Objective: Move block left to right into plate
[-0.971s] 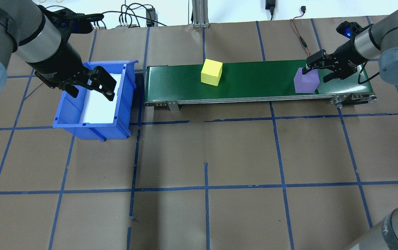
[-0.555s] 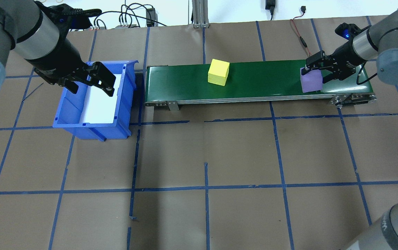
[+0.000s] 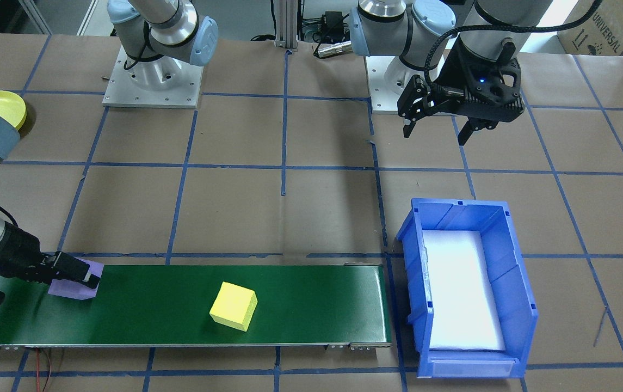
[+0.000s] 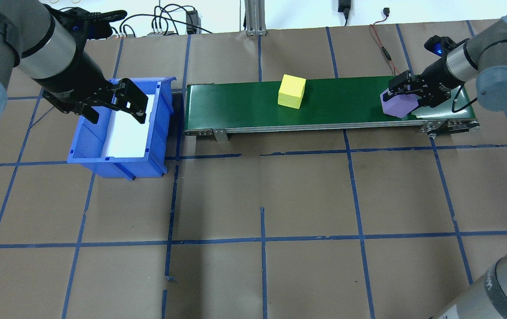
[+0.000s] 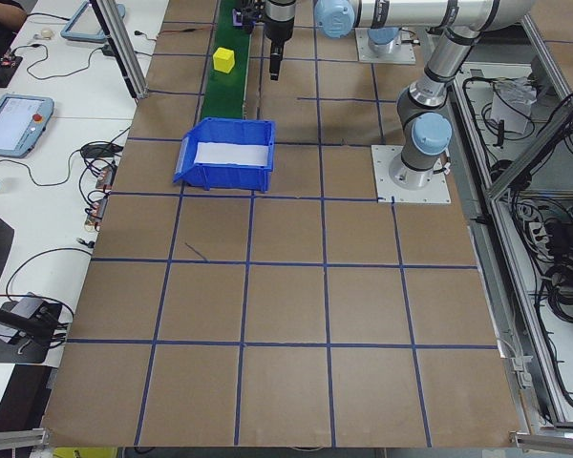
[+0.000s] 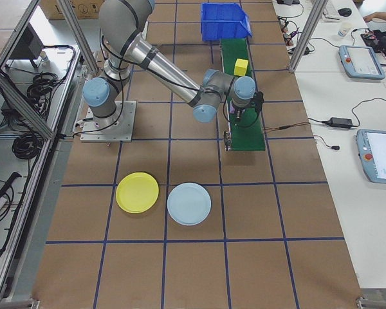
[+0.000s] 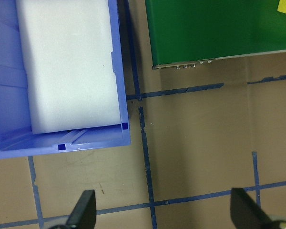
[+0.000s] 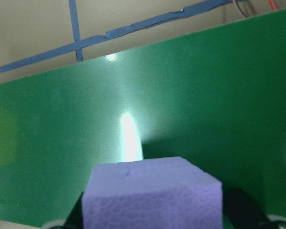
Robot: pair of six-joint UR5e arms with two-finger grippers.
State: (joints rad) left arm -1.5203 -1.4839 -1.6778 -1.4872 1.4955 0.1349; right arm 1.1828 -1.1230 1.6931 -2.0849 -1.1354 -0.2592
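Across the table [image 4: 306,199] lies brown paper marked into squares by blue tape, with cables and teach pendants on white benches along one side and aluminium framing around the cell. On it sits a green conveyor belt [image 4: 235,106], and just beside the belt's end a blue bin [image 4: 156,128] lined with a white foam pad. A yellow block [image 4: 292,91] rests near the middle of the belt. At the other end, the right claw [image 4: 406,91] pinches a purple block [image 4: 395,105], a matte foam cube with a finely pebbled surface, tilted over the belt. The left claw [image 4: 114,106] hangs spread above the table near the bin, holding nothing. The yellow plate [image 6: 137,192], round and shallow with a raised rim, lies on the table well apart from the belt, just beside a pale blue plate [image 6: 189,203].
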